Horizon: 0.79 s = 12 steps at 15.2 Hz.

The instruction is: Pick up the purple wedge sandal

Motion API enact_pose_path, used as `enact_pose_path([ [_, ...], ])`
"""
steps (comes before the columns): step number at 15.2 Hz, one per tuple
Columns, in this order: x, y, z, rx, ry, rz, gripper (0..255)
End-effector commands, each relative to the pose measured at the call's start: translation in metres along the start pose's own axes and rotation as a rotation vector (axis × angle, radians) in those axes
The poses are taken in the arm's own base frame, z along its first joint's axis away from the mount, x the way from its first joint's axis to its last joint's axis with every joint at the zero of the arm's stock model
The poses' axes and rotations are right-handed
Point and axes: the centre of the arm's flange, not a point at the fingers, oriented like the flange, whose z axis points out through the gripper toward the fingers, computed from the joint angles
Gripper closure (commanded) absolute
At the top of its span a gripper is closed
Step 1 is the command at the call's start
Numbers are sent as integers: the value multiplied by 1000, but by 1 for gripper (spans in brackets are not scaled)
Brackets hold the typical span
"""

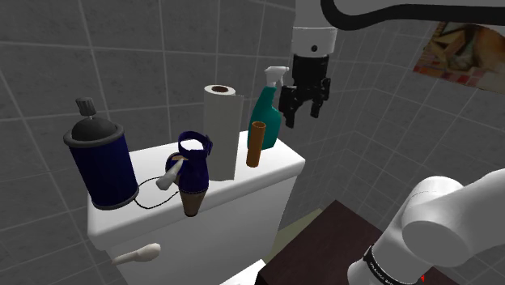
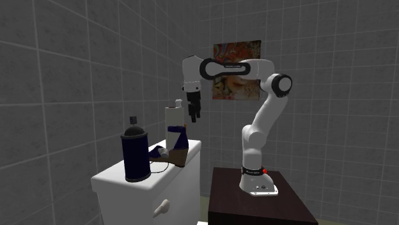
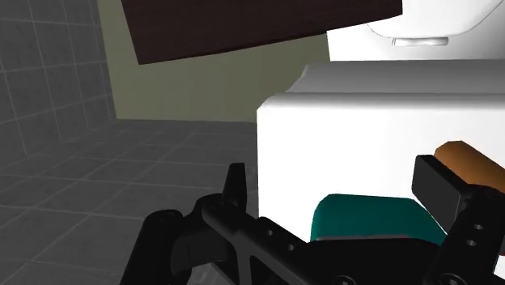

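I am counting five things standing on the white toilet tank (image 1: 243, 190), one of each, taken from the shoulder view's left to its right. First, one dark blue spray can (image 1: 101, 166) with a black cap is standing near the lid's left end. Next, one sandal (image 1: 193, 170) is sitting just beside the can at the lid's front edge. After that, one white paper roll (image 1: 222, 125) is standing upright behind the sandal. Then one short brown cylinder (image 1: 256, 144) is standing upright. Last, one teal spray bottle (image 1: 267, 121) with a white trigger head is standing close behind the cylinder.

The sandal is looking dark purple-blue in its upper straps. A pale grey piece is sticking out toward the can. Its tan-brown wedge sole is pointing down over the lid's front edge, so the shoe is standing upright on its sole. A thin dark line is curling on the lid between it and the can.

My gripper (image 1: 304, 112) is hanging above the lid's right end, just right of the teal bottle and well apart from the sandal. Its two black fingers are standing spread, holding nothing. In the wrist view the bottle and the cylinder are showing beyond them.
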Motion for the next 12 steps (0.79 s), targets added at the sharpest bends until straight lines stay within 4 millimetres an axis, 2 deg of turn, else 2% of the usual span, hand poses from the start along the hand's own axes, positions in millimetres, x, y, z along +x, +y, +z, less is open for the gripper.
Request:
enact_pose_path([
  [1,1,-26,-9,4,-6,-7,0],
  [12,16,-162,-51,22,-32,-47,0],
])
